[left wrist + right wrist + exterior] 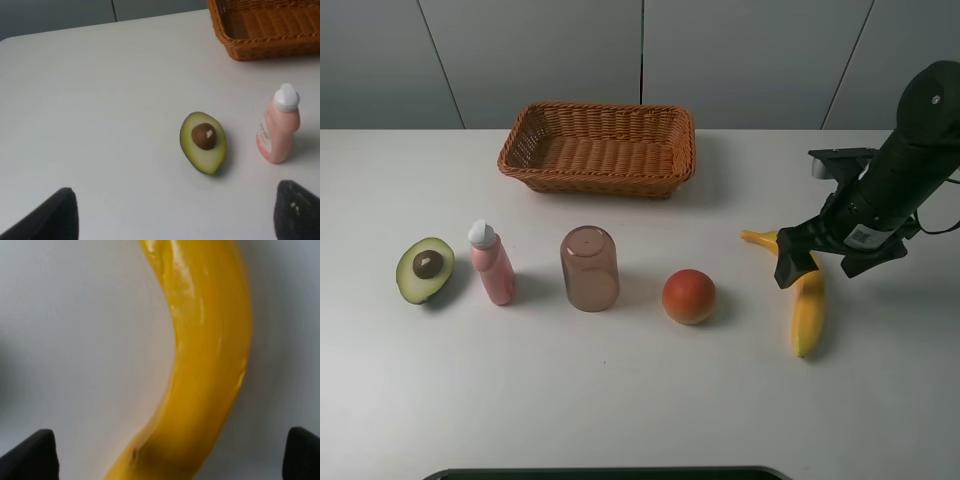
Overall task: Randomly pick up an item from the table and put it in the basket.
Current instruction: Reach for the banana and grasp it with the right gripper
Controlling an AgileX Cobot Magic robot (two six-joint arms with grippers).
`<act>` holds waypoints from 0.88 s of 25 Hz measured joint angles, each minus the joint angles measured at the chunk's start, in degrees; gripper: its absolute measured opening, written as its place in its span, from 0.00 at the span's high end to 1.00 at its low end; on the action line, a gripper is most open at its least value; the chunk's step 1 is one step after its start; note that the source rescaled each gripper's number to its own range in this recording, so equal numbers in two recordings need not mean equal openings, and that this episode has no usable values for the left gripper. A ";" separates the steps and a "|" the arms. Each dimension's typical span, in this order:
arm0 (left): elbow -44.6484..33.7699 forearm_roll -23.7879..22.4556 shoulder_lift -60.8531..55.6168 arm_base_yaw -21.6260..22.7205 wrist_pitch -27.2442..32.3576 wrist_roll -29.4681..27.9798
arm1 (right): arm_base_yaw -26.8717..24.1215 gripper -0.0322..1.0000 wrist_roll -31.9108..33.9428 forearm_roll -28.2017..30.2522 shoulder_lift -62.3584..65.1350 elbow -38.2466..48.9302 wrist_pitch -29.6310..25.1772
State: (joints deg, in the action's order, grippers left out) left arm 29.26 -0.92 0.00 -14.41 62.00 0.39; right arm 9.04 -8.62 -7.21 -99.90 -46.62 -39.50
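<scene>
A: Describe the banana.

B: Glossy, curved, yellow; lying on the white counter, well apart from the woven wicker basket (nothing visible in it).

A: Right end effector?

B: Spread wide astride the banana, not gripping it.

A: Left end effector?

B: Spread wide, holding nothing. The pink bottle label is unreadable.
</scene>
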 joint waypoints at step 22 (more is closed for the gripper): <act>0.00 0.00 0.00 0.00 0.00 0.00 | 0.02 0.76 0.10 -1.34 -6.43 0.08 3.50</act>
State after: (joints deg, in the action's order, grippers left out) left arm 29.26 -0.92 0.00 -14.41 62.00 0.39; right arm 9.06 -8.52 -8.55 -106.32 -46.53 -36.01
